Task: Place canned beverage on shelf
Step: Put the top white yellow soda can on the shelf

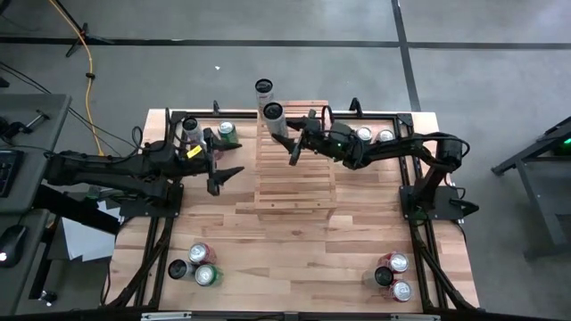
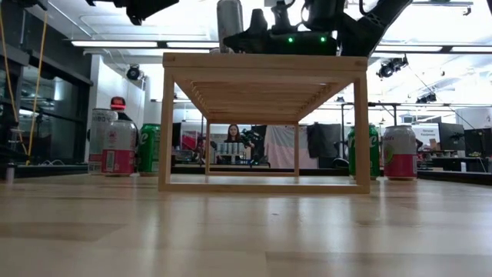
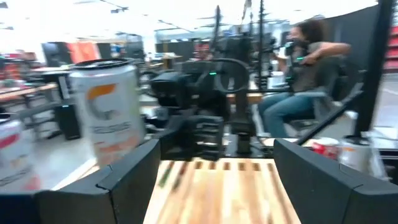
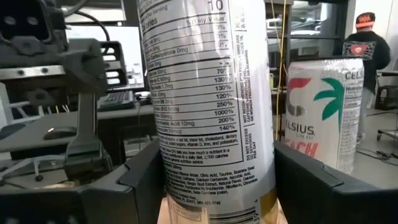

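Right hand (image 1: pixel 292 143) is sitting over the back end of the shelf (image 1: pixel 294 183), fingers pinching the tall white can (image 4: pixel 208 106) around its body. I'm keeping the can upright so it seats flat on the slats beside the second can (image 1: pixel 264 87) already standing at that end. Left hand (image 1: pixel 225 174) is waiting spread and empty just beside the shelf's left edge, clear of the drop zone. Spare cans (image 1: pixel 200 264) are sitting at the table (image 1: pixel 294 259) corners, in close groups.
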You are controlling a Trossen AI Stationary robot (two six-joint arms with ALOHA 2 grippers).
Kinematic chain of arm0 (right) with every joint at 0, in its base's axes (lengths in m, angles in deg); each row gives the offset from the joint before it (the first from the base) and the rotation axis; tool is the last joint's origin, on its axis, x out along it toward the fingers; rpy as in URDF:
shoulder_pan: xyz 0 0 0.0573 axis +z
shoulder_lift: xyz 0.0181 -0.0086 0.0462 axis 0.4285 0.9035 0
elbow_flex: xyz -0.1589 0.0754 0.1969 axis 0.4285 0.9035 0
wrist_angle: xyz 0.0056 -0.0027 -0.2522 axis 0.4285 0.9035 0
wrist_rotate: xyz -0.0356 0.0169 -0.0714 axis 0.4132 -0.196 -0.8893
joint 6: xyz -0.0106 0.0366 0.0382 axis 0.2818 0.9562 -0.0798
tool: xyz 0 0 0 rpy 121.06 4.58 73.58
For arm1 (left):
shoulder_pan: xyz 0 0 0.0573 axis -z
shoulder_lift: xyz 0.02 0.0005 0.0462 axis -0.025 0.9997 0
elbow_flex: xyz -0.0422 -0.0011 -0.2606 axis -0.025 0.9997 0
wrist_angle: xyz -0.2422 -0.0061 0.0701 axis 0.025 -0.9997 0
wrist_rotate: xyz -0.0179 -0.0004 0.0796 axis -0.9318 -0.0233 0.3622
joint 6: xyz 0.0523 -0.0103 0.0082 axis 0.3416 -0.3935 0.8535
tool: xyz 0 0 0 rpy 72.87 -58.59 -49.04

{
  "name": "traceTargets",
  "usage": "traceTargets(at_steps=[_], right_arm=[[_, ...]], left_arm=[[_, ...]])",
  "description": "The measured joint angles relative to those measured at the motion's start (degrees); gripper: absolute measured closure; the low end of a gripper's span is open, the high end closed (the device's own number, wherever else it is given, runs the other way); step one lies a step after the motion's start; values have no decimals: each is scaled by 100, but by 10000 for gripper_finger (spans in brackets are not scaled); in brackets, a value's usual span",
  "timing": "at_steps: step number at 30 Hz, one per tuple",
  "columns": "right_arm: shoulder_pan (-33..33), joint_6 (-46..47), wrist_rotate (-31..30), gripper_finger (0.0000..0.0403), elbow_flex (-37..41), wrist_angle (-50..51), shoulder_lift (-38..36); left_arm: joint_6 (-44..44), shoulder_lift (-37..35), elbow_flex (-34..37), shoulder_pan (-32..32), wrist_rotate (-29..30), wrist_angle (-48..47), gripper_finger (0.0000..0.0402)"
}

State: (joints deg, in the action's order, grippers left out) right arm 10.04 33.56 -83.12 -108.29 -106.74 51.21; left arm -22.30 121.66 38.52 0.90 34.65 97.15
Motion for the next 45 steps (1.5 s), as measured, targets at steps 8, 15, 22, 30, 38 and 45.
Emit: traceTargets(at_steps=[8, 15, 22, 30, 38, 45], right_arm=[[11, 298, -61, 172, -37, -923, 582], [46, 396, 24, 172, -542, -1030, 1077], [83, 207, -181, 172, -884, -491, 1198], [70, 106, -627, 172, -876, -20, 1198], [9, 108, -628, 163, -874, 162, 1199], [-4, 106, -573, 146, -876, 243, 1189]], left_arm=[[306, 17, 0, 0, 167, -101, 98], [313, 15, 0, 0, 170, -100, 98], [302, 15, 0, 0, 187, -143, 98], [297, 15, 0, 0, 233, -148, 98], [295, 15, 0, 0, 379, -148, 98], [249, 15, 0, -2, 382, -196, 98]])
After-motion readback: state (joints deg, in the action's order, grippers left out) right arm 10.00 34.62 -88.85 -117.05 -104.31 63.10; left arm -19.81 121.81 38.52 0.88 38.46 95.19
